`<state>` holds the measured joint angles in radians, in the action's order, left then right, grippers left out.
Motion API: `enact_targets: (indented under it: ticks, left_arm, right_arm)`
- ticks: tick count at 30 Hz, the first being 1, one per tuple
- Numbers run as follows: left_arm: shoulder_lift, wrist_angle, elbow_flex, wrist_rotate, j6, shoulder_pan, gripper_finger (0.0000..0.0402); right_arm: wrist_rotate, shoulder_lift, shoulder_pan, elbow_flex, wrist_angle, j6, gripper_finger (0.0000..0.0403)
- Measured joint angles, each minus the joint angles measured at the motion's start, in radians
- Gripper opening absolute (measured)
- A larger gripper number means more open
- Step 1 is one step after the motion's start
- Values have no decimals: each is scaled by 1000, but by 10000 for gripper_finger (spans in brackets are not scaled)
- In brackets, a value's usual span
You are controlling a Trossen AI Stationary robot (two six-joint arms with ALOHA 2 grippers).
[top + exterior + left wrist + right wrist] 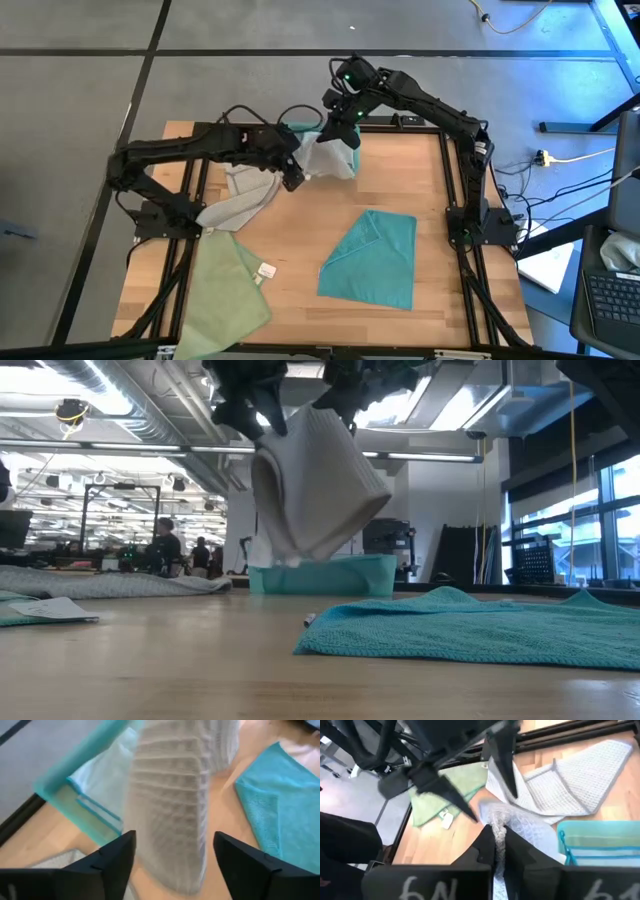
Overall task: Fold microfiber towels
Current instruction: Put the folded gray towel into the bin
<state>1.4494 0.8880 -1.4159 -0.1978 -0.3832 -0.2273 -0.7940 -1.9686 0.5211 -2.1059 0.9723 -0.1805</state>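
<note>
A light grey microfiber towel [318, 480] hangs doubled over near the table's far edge, in front of the teal bin [330, 575]. My right gripper [499, 834] is shut on its top. My left gripper [175, 842] is open, one finger on each side of the hanging towel [170, 810]; I cannot tell whether they touch it. On the table lie another grey towel [240, 198] at the left, a pale green towel [228, 290] with a white tag at the near left, and a teal towel [372, 258] at the near right. My right gripper pinches the bunched top of the light grey towel [495, 817] between its two fingers, several layers gathered together. The fingers slant down from the table's far right side. The towel hangs slack below them, doubled over, clear of the table.
The teal bin [298, 128] stands at the far edge, just behind the hanging towel. A black frame [455, 190] runs along the table's left, right and far sides. Bare wood [300, 225] shows between the towels in the middle.
</note>
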Motion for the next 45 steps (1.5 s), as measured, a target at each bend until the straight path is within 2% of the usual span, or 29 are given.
enact_targets:
  ticks: [4,9,11,13,17,25,30,35,40,42,45]
  left_arm:
    - [5,57,1,22,29,-25,185]
    - [14,42,1,92,46,-49,64]
    - [9,-2,1,121,56,-50,34]
    - [8,-43,1,142,64,-50,21]
    - [8,-96,1,186,52,-49,42]
    - [8,-84,1,189,-2,-50,160]
    - [36,-72,0,141,1,-60,205]
    - [114,-79,0,145,15,-74,217]
    - [157,-42,0,156,-1,-76,212]
    - [156,-28,0,144,19,-73,201]
    - [134,8,0,107,43,-70,161]
  right_arm:
    - [-1,0,5,0,-9,2,17]
    - [0,0,14,0,-12,15,17]
    - [-1,0,15,0,-11,18,17]
    - [-2,0,18,0,-12,20,17]
    - [-2,0,20,0,-11,22,17]
    - [-2,0,20,0,-11,22,17]
    - [-2,0,20,0,-12,22,17]
    - [-2,0,20,1,-44,50,17]
    - [-1,0,20,1,-41,71,17]
    - [-2,0,20,1,-36,69,17]
    - [-2,0,19,1,-28,64,17]
